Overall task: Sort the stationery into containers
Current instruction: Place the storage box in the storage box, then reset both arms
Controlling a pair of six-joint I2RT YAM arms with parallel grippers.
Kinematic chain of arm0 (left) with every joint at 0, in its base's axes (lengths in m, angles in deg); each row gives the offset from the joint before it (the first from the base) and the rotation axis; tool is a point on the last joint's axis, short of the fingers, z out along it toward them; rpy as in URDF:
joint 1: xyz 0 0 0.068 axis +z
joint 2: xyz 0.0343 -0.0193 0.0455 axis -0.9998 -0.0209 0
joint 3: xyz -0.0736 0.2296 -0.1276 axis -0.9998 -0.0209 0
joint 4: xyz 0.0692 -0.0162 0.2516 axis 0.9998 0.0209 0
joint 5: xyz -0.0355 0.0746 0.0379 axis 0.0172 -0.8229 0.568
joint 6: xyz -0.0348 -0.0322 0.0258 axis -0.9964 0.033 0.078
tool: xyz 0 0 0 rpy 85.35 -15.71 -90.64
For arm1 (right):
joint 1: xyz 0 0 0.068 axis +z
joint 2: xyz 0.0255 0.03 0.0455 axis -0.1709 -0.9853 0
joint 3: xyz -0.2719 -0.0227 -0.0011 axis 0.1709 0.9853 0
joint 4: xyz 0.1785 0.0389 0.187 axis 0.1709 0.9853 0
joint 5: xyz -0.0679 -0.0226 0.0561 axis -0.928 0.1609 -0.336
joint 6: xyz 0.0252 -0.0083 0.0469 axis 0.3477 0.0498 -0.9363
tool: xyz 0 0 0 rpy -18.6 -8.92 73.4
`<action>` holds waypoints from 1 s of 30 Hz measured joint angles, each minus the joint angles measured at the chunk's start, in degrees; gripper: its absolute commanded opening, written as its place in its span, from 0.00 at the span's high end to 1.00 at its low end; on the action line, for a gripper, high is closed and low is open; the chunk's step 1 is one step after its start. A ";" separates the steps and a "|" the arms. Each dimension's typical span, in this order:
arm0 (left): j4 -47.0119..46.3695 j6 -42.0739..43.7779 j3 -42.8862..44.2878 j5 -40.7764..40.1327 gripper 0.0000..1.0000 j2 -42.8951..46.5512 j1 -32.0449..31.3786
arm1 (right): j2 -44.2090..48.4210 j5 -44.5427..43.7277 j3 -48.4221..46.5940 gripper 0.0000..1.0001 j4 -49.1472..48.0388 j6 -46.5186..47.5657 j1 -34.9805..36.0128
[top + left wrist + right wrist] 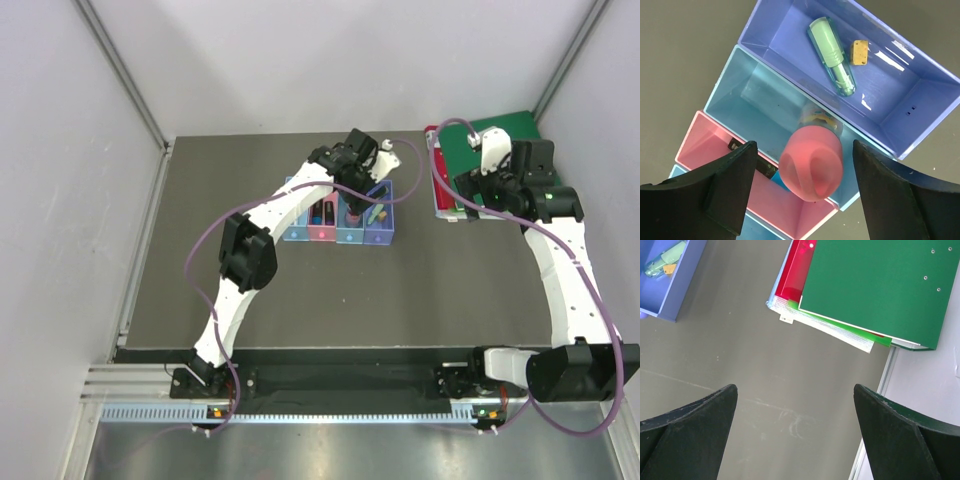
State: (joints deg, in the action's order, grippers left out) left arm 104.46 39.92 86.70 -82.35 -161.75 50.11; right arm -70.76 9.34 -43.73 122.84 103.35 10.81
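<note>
left jaws wide open, either side of pink-capped bottle [811, 163], not touching | bottle in light blue bin [740, 95], mid-surface toward far edge | right jaws wide open, empty, near far right corner

Dark grey table [450, 290]; white walls [300, 60]; aluminium rails [118, 65].

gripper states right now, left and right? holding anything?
Left gripper: open, straddling the pink-capped bottle with a gap on both sides.
Right gripper: open, holding nothing.
</note>
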 measured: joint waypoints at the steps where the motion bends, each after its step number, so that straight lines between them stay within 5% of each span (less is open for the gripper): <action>1: -0.17 -0.04 0.00 -0.15 0.18 0.00 0.00 | 0.02 0.02 0.02 0.01 -0.02 -0.02 0.00; 10: -4.17 -1.81 -1.16 -0.61 0.16 0.39 0.00 | 0.61 0.28 1.14 0.00 -0.74 -0.37 0.00; 16: -6.16 -3.39 -2.19 -0.94 0.06 5.40 0.00 | 0.81 1.09 1.20 0.00 -0.81 -0.39 0.00; 30: -11.26 -9.14 -32.39 -17.94 0.01 46.12 3.28 | 0.74 7.04 -2.64 0.00 3.69 -0.28 -0.02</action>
State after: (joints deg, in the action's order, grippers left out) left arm 93.20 30.78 54.31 -100.29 -115.63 53.39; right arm -70.02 16.38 -46.38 126.53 103.06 10.79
